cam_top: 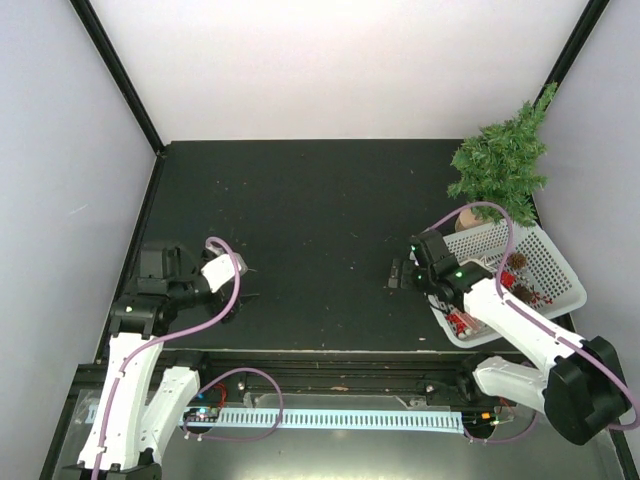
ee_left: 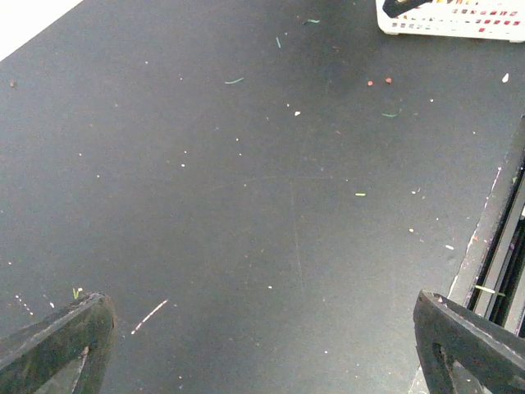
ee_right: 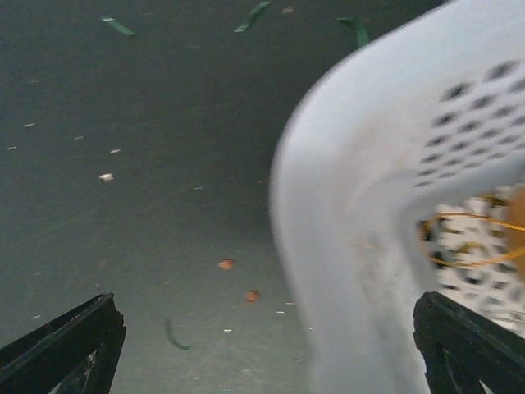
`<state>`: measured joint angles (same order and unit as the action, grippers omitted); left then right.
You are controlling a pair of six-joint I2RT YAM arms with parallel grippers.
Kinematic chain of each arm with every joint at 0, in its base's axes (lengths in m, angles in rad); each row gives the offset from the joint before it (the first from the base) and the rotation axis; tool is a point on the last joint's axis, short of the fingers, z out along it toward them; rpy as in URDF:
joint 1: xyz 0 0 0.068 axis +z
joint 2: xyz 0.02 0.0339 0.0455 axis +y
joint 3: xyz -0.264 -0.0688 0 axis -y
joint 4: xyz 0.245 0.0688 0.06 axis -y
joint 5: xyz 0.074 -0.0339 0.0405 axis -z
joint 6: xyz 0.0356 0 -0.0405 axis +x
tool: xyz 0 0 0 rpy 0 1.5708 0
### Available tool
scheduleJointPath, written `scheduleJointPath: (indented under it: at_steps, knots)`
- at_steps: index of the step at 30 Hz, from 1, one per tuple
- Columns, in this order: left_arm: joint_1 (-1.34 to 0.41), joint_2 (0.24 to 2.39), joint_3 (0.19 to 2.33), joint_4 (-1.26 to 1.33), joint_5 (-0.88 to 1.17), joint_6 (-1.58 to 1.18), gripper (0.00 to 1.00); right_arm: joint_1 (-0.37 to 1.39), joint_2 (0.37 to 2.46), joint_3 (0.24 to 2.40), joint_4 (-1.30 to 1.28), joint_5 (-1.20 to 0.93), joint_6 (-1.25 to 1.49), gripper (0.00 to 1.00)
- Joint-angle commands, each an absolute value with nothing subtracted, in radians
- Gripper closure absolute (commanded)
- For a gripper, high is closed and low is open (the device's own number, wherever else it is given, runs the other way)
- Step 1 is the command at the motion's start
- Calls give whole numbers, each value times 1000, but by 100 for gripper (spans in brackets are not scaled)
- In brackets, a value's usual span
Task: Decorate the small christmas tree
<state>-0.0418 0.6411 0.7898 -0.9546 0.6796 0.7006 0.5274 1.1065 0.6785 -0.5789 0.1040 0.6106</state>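
The small christmas tree (cam_top: 503, 158) stands at the table's far right corner, leaning right, its wooden base (cam_top: 468, 217) just behind a white perforated basket (cam_top: 560, 262) that holds red and brown ornaments. My right gripper (cam_top: 400, 274) is open and empty just left of the basket. In the right wrist view its fingers straddle the basket's near rim (ee_right: 344, 246), and a gold loop (ee_right: 459, 242) lies inside. My left gripper (cam_top: 245, 272) is open and empty over bare black table at the left. The basket's corner (ee_left: 451, 20) shows far off in the left wrist view.
Small green needles and two tiny red beads (ee_right: 238, 279) lie scattered on the black table (cam_top: 320, 220). White walls enclose the back and both sides. A cable rail (cam_top: 330, 415) runs along the near edge between the arm bases.
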Motion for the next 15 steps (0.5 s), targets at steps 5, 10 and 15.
scheduleJointPath:
  at_steps: [5,10,15]
  knots:
    - [-48,638,753,-871,668,690,1,803,1221,783,-286,-78,647,4]
    - [-48,679,754,-780,637,620,1,954,1505,1052,-201,-184,626,5]
    - [-48,749,777,-766,703,603,1,992,1507,1105,-72,-184,639,5]
